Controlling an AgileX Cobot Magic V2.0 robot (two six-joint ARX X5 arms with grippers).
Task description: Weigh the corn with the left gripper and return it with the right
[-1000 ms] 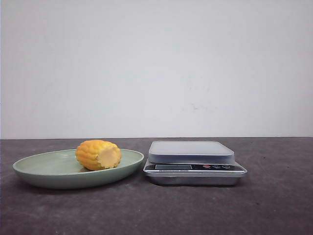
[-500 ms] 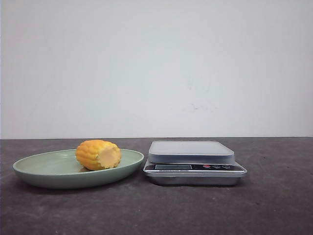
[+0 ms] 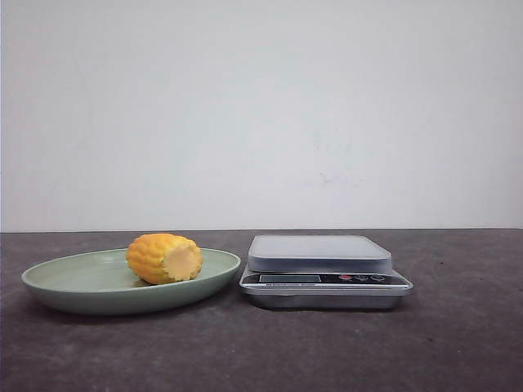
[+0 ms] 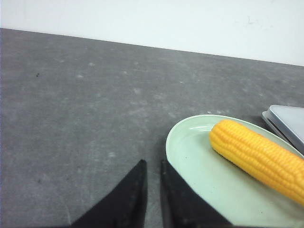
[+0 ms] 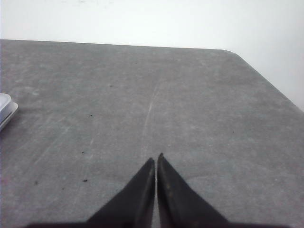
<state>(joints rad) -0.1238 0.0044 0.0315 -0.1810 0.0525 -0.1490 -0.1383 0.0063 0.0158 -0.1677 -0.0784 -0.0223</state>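
The dark grey counter [image 3: 458, 343] meets a white wall [image 3: 261, 114]; left pincer [image 4: 152, 165] nearly closed, right pincer [image 5: 156, 159] closed, both empty.

Left claw [image 4: 153, 164]: two matte black fingers [image 4: 130, 199], smooth, wedge-shaped, narrowing to points. Right claw [image 5: 156, 159]: same black tapered fingers [image 5: 135, 202], tips slightly worn brownish.

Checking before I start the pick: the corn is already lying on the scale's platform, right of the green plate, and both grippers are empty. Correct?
Not quite. The corn is lying in the green plate, not on the scale, whose platform is bare in the front view. The scale does sit right of the plate, and both the left gripper and the right gripper hold nothing.
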